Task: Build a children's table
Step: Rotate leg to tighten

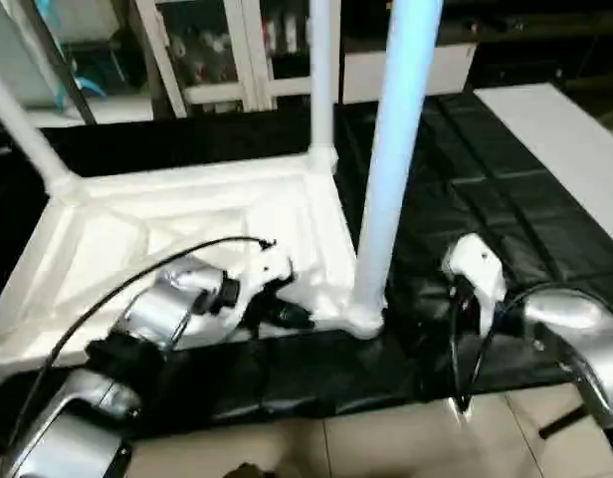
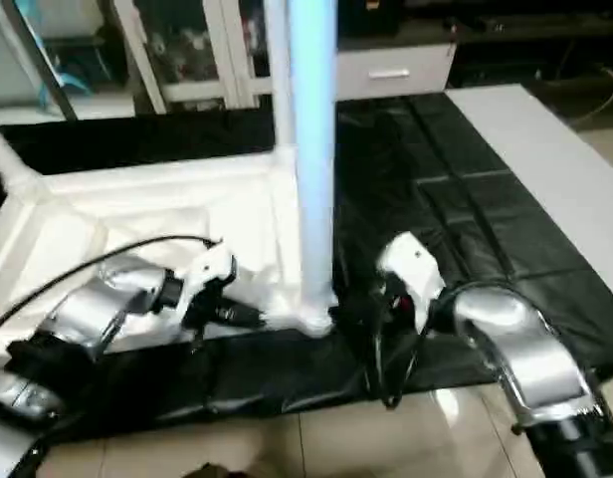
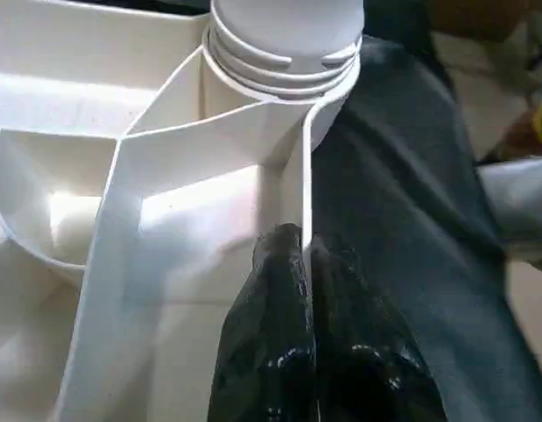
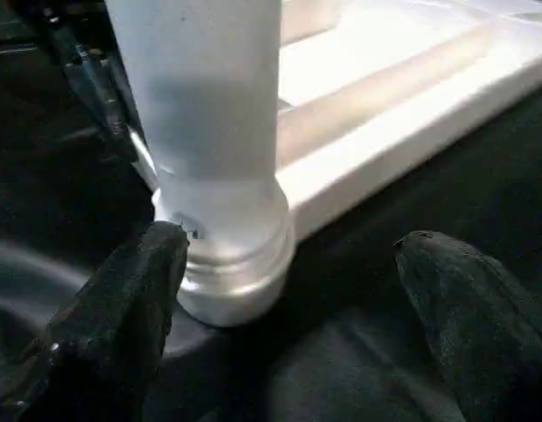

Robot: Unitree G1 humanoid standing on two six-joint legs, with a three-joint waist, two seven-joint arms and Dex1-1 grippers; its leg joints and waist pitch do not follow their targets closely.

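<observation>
The children's table lies upside down on the black-covered work table: a white ribbed tabletop [image 1: 187,214] with legs standing up from its corner sockets. The nearest leg [image 1: 396,149] rises from the front right socket [image 1: 363,319]. Another leg [image 1: 321,80] stands at the back right and a third [image 1: 18,119] at the back left. My left gripper [image 3: 304,251] is shut on the tabletop's thin rim wall just beside the front right socket. My right gripper [image 4: 293,255] is open to the right of that leg's base, with neither finger [image 4: 157,264] touching the socket collar yet.
The black cover [image 1: 466,189] stretches right of the tabletop. A white board [image 1: 565,139] lies at the far right. Cabinets [image 1: 217,50] stand behind. Tiled floor [image 1: 386,438] shows past the work table's near edge. A black cable [image 1: 137,274] arcs over my left forearm.
</observation>
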